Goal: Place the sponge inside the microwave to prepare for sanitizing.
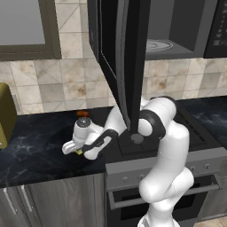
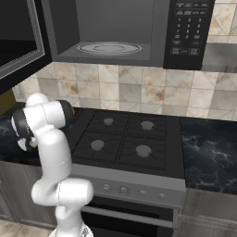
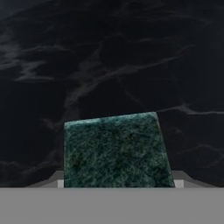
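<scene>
The open microwave (image 2: 111, 34) door hangs straight down the middle of the left base view and hides part of the arm's elbow and the stove behind it. In that view the gripper (image 1: 74, 148) is low over the black marble counter (image 1: 35, 146), left of the stove, and only a sliver of yellow shows beneath the hand, so little of the sponge (image 3: 116, 151) can be made out from there. In the hand view its dark green top is tilted above the counter, cut off at the bottom edge. Pale finger (image 3: 178, 183) corners show at both lower sides of it, just beside its flanks. The sponge is held between the fingers.

A small orange thing (image 1: 82, 114) lies on the counter behind the hand, near the tiled wall. An olive-yellow appliance (image 1: 6, 115) stands at the far left, well apart. The counter ahead of the sponge is bare dark stone. In the right base view the microwave's grey cavity with its round glass turntable (image 2: 109, 47) stands open above the four-burner stove (image 2: 122, 139), button panel (image 2: 187, 28) at right.
</scene>
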